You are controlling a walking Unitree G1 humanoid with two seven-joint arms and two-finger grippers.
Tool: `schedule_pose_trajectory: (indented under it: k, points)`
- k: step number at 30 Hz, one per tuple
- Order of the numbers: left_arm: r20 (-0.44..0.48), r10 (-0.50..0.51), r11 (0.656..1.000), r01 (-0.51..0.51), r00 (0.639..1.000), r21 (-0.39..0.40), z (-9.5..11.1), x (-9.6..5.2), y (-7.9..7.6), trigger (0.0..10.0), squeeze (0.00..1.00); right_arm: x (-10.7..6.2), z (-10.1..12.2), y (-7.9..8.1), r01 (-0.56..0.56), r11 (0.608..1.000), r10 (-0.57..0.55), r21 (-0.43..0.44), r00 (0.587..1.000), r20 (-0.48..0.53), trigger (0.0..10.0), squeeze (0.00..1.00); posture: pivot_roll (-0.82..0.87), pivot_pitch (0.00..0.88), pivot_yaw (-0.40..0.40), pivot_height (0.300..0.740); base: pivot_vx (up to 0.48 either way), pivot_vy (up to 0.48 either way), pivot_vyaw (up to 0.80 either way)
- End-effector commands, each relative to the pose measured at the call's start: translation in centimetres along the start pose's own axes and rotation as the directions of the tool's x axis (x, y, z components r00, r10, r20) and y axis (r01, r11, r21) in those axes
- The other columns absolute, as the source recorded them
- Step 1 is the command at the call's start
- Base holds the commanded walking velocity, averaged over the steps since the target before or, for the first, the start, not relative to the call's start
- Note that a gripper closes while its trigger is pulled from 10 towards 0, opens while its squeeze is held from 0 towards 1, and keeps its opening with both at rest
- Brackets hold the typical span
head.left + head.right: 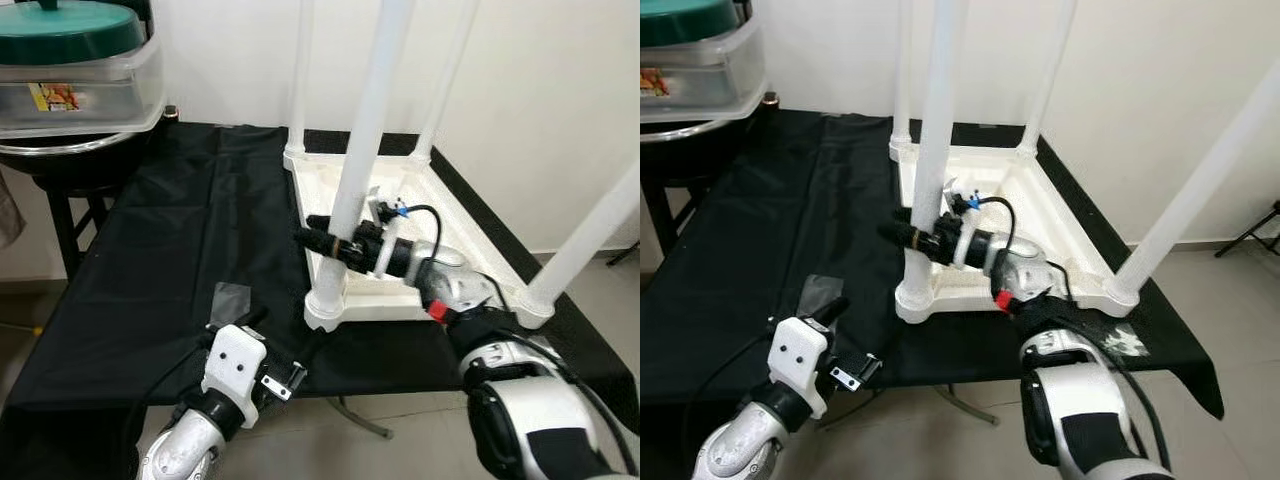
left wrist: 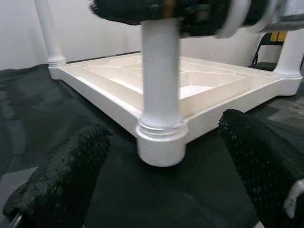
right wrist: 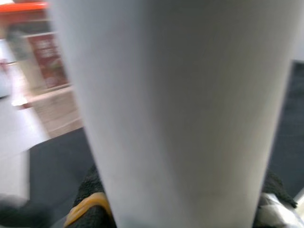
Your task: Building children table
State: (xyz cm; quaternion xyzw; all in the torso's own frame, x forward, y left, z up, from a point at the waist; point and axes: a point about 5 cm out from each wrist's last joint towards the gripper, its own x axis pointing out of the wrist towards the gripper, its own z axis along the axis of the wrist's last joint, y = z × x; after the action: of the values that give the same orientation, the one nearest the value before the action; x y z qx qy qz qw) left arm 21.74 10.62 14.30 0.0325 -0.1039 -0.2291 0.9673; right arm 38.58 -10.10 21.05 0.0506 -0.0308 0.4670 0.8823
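Left eye view, centre: the upturned white children table (image 1: 400, 260) lies on a black-draped table (image 1: 150, 280); the right hand (image 1: 325, 240) clamps its nearest leg (image 1: 362, 150). Lower left, the left hand (image 1: 240, 335) hovers.

Left wrist view: its fingers (image 2: 61, 180) spread apart (leg socket between).

Right wrist view: leg pressed close, blurred.

All four white legs (image 1: 372, 110) run out of the picture — their ends are cut off. The right hand (image 1: 322, 238) is partly hidden behind the nearest leg. The clear bin (image 1: 80, 90) past the desk's far left corner is cropped — its label is unreadable.
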Motion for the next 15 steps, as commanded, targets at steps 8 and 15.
schedule_pose_trajectory:
  k: [8,15]
  points:
    - [0.039,0.010,1.000,-0.009,0.999,-0.025,0.7,-0.5,0.0,10.0,0.00,-2.5,-1.4,-2.8,0.743,0.664,-0.744,-0.085,0.668,0.032,0.0,0.00,0.09,0.042,-0.110,0.740,0.000,0.000,0.00]
    - [0.069,-0.014,0.998,0.018,0.998,-0.058,1.2,-0.9,-0.4,10.0,0.00,-4.1,-2.8,-2.3,0.938,0.346,-0.938,0.030,0.345,0.023,0.0,0.00,0.10,0.050,-0.116,0.740,0.000,0.000,0.00]
